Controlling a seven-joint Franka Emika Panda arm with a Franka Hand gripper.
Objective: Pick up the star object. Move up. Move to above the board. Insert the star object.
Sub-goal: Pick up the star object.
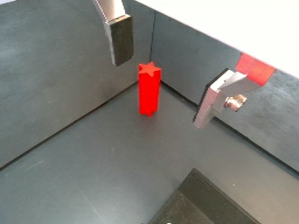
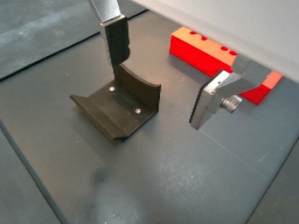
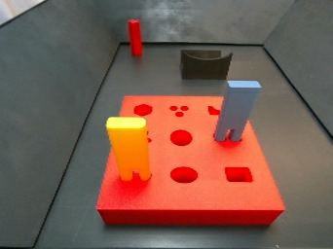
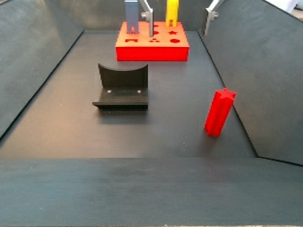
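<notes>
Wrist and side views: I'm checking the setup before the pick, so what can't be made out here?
- Claw: both wrist views crop the silver fingers at the frame edge; one side view doesn't show it.
- Thick red square board: mostly cut off by the frame edge and a finger in a wrist view.
- Slim red star-topped post: too small in a side view to show its star top.

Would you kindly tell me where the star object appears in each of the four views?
Wrist view: star object upright on the floor between the open gripper fingers.
Wrist view: not in it.
Side view: star object far back, by the left wall.
Side view: star object near the right wall.
Shared landmark: the board.
</notes>
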